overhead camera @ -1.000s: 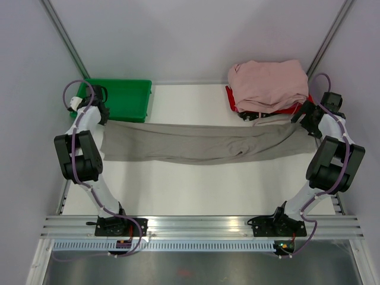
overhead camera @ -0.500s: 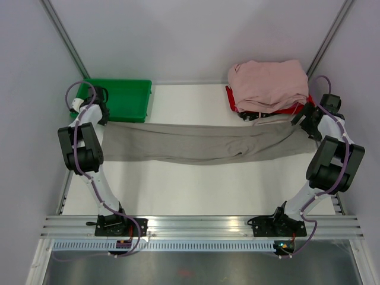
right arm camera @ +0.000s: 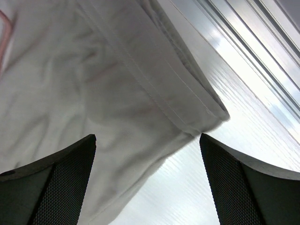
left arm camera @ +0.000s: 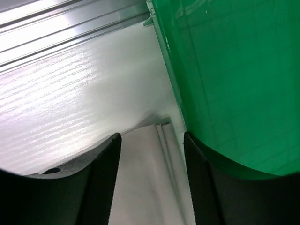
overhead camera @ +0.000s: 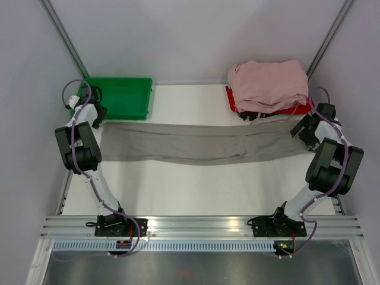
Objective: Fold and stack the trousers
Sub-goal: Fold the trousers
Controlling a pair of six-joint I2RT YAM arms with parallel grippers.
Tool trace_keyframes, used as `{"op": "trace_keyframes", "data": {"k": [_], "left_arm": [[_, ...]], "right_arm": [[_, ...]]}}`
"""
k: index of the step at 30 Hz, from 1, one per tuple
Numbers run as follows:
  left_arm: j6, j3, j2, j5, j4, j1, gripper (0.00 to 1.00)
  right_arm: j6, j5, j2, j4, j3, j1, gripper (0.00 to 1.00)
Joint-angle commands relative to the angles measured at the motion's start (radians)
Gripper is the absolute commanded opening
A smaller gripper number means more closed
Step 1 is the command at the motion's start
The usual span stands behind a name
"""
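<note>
Right hand near seemingly garment-heaped tray

this is a robot test cell in a lab, not a home or a shop. the left arm and the right arm are bolted side by side to an extruded aluminium rail at the near edge of a bare white table. plain grey panels enclose the bench on three sides, with slanted metal struts in the far corners. purple cables loop along each arm. just beyond the left gripper sits a green plastic bin. just beyond the right gripper a red bin holds pink garments. grey trousers lie stretched between the two grippers.
</note>
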Motion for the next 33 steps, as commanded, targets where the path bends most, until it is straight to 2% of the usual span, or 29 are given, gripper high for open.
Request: {"op": "trace_keyframes", "data": {"k": [1,3,7,12,15,16,18,20,26,33], "left_arm": [[0.158,0.011,-0.093,0.035,0.023,-0.003,0.66],[0.209,-0.039,-0.160,0.034,0.008,-0.001,0.72],[0.244,-0.145,-0.289,0.051,-0.041,-0.001,0.73],[0.211,-0.316,-0.441,0.055,-0.090,-0.003,0.74],[0.166,-0.391,-0.510,0.068,-0.110,-0.003,0.73],[0.152,-0.406,-0.523,0.074,-0.117,-0.003,0.73],[0.105,-0.449,-0.547,0.087,-0.139,-0.003,0.74],[0.057,-0.484,-0.558,0.100,-0.150,-0.001,0.74],[-0.076,-0.564,-0.567,0.143,-0.192,0.005,0.74],[-0.125,-0.632,-0.581,0.152,-0.169,0.007,0.73]], "right_arm": [[0.020,0.075,-0.079,-0.030,-0.024,-0.003,0.98],[0.017,0.090,-0.085,-0.048,-0.021,-0.003,0.98],[0.020,0.124,-0.100,-0.078,-0.028,-0.003,0.97],[0.035,0.131,-0.099,-0.042,-0.091,-0.006,0.96],[0.028,0.138,-0.085,0.005,-0.120,-0.006,0.90],[0.023,0.145,-0.073,0.017,-0.122,-0.006,0.84],[0.008,0.170,-0.053,0.037,-0.131,-0.006,0.78],[-0.009,0.187,-0.041,0.050,-0.139,-0.009,0.76],[-0.017,0.236,-0.033,0.074,-0.177,-0.031,0.62],[0.005,0.236,-0.080,0.085,-0.262,-0.081,0.49]]}}
